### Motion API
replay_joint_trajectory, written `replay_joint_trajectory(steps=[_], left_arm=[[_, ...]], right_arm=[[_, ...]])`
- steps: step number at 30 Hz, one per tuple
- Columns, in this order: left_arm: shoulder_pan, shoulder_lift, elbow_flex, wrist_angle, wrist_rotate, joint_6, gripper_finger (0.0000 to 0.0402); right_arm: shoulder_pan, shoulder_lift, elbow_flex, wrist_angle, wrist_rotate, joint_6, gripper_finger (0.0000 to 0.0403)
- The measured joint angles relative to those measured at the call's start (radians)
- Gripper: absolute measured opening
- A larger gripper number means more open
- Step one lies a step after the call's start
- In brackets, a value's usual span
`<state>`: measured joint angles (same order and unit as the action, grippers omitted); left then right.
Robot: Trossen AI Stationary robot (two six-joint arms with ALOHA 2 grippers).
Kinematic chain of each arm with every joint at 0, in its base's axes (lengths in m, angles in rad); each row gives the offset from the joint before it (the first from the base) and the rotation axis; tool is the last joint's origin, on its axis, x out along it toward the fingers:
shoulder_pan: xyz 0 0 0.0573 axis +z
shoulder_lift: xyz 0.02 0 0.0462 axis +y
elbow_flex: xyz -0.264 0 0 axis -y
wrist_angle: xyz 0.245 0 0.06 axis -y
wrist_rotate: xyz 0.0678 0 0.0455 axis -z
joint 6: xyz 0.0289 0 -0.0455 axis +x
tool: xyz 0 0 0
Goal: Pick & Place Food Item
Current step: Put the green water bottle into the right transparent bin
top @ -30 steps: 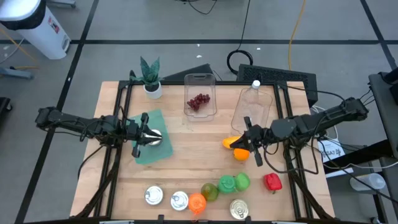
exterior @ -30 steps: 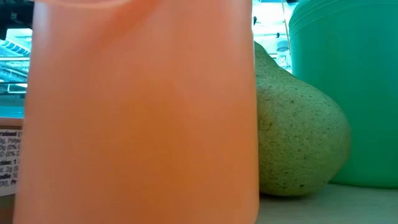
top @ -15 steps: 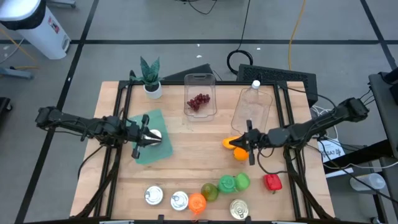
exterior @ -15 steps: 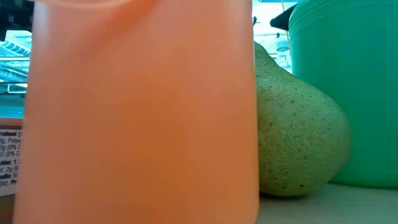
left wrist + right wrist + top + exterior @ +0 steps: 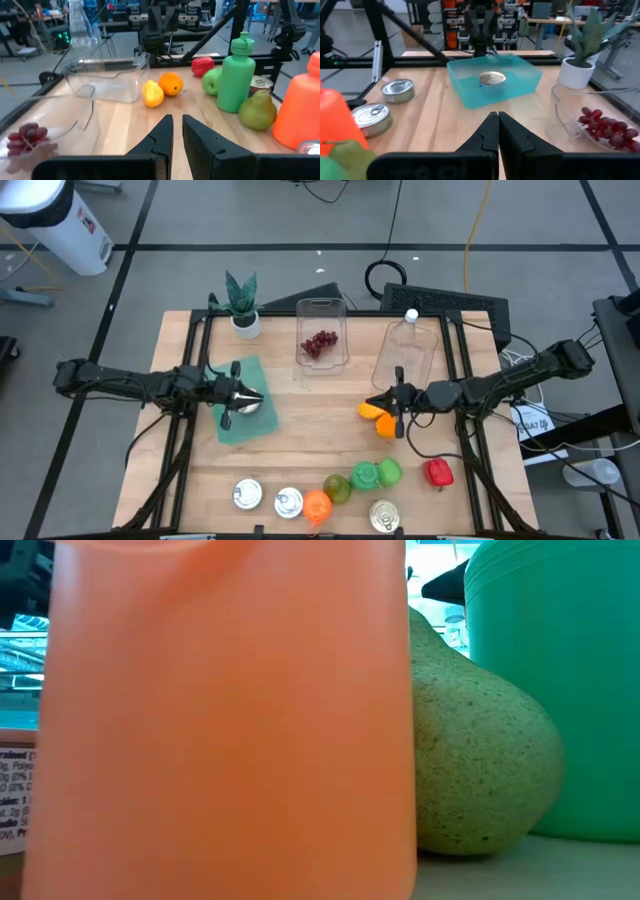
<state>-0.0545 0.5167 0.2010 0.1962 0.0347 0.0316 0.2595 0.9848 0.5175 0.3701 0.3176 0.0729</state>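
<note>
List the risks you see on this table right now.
1. The right gripper is shut and sits well above the orange and lemon; closed fingers would likely nudge the round fruit away, not grasp it.
2. The left gripper, nearly shut, is over the teal tray holding a can; descending could knock it.
</note>
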Motion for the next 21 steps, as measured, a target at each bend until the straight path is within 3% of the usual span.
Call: replay_joint_trajectory(steps=[11,16,21], left_arm=[[0.049,0.0,-0.004,-0.015,0.056,-0.055,0.0051],[0.049,-0.001,-0.004,0.007,0.095,-0.037,0.0051],[0.049,0.0,-0.004,0.01,0.048,-0.049,0.0051]], right_arm=[[-0.058,0.0,-0.01,-0.023,-0.007,0.035,0.0],[-0.057,0.0,-0.011,-0.023,-0.004,-0.023,0.0],[-0.042,0.0,-0.011,-0.023,-0.001,-0.01,0.0]])
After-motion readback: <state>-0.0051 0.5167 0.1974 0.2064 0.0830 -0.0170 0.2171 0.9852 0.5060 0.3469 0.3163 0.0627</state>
